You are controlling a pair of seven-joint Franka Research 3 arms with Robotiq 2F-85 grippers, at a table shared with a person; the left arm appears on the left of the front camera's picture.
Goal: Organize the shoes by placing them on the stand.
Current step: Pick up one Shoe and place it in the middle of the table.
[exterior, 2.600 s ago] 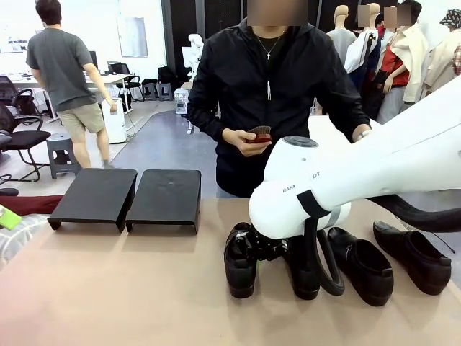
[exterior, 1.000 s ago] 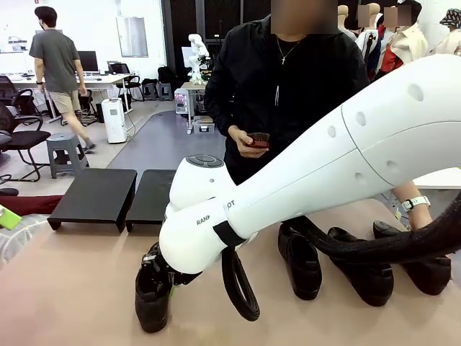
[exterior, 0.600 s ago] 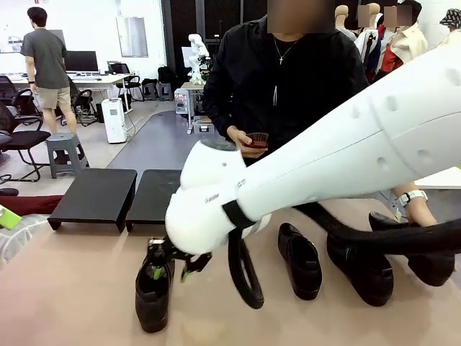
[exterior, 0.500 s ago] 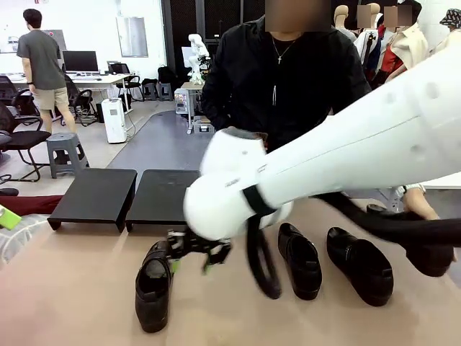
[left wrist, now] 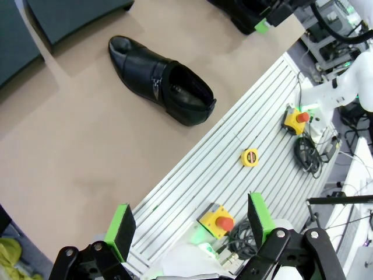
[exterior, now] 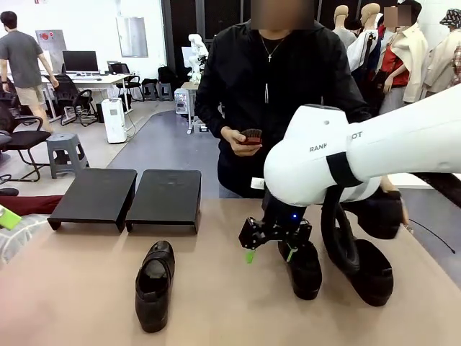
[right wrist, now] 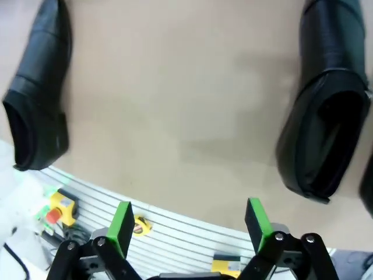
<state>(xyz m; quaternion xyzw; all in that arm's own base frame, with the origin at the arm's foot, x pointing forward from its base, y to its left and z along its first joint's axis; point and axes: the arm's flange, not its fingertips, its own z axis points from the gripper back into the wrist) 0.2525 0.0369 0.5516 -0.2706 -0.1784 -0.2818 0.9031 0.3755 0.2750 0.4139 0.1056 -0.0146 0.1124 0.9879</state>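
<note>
Lone shoe (exterior: 155, 285): lies flat on the bench (exterior: 72, 303), toe toward the stand. It is well off to the left of the right arm's fingers and apart from them. In the left wrist view it lies on the bench well ahead of the left fingers.
Second shoe (exterior: 304, 268): on the bench, just beside the right fingers. In the right wrist view it sits off to one side of them, not between them.
Third shoe (exterior: 369, 272): on the bench on the second shoe's far side from the fingers, partly hidden by the arm's black cable.
Stand (exterior: 164, 194): two black sloped sections side by side at the bench's far edge, beyond the lone shoe. It is well apart from both pairs of fingers, and these three shoes lie on the bench, not on it.
Right gripper (exterior: 270, 252): hangs low over the bench, its fingers spread wide with nothing between the green pads.
Left gripper (left wrist: 189, 221): held above the bench's near edge and a ribbed metal frame (left wrist: 233, 140), its fingers spread wide and holding nothing.
Frame items: a yellow box with a red button (left wrist: 217, 220) lies close under the left fingers, and a yellow tape measure (left wrist: 250, 157) lies farther ahead.
Person (exterior: 288, 86): stands at the far side of the bench beyond the right fingers, with a small dark-red object (exterior: 251, 135) in one hand.
</note>
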